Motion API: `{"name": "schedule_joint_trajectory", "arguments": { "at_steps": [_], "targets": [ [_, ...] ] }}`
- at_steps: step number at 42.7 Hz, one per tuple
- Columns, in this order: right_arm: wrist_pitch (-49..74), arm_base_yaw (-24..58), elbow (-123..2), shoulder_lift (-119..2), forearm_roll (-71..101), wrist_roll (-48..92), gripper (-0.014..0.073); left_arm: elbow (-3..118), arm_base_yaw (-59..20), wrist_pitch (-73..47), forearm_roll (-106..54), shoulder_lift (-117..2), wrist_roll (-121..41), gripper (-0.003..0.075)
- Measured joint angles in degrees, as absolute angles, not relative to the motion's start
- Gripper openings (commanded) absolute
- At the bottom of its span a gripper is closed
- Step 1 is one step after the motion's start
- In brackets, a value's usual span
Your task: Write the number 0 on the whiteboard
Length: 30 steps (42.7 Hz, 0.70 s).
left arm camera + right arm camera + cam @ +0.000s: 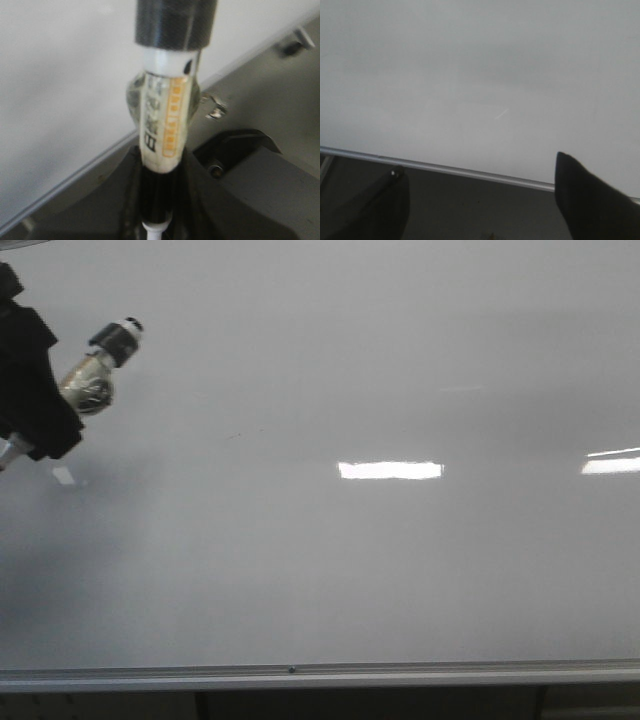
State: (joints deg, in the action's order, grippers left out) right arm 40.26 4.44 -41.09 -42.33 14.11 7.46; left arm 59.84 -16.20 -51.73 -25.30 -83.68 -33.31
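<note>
The whiteboard (pixel 400 360) is a large glossy pale grey board that fills the front view. No number 0 shows on it. My left gripper (pixel 52 398) is at the far upper left, shut on a marker (pixel 100 365) whose black-and-white end points up and to the right. In the left wrist view the marker (pixel 167 115), white with an orange label and a black end, stands between the dark fingers (pixel 125 200) of the left gripper (pixel 160 200), in front of the whiteboard (pixel 60 75). My right gripper (pixel 485 200) is open and empty in front of the whiteboard (pixel 470 60).
A silver bottom rail (pixel 300 673) runs along the board's lower edge; it also shows in the right wrist view (pixel 470 172). Bright rectangular light reflections (pixel 390 470) lie at mid-board and at the right edge. A faint small smudge (pixel 245 433) sits left of centre.
</note>
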Motion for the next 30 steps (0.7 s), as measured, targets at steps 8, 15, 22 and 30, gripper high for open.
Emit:
{"name": "schedule_joint_trajectory", "arguments": {
  "at_steps": [8,15,22,30],
  "targets": [
    [47.56,4.44,-45.94,-48.88,30.54,20.61,0.0613,61.04,-21.5,-60.32,-30.9,-83.64,-39.22,-0.0019],
    [58.37,4.44,-49.02,-57.27,50.72,37.61,0.0613,61.04,-27.53,-66.13,-34.04,-83.64,-43.16,-0.0019],
    [65.99,5.14,-52.01,-66.61,60.71,45.54,0.0613,61.04,-30.53,-68.39,-36.78,-83.64,-45.01,-0.0019],
    [67.19,10.85,-55.9,-74.44,62.97,47.33,0.0613,61.04,-31.08,-68.53,-37.81,-83.64,-45.14,-0.0019]
  ]
}}
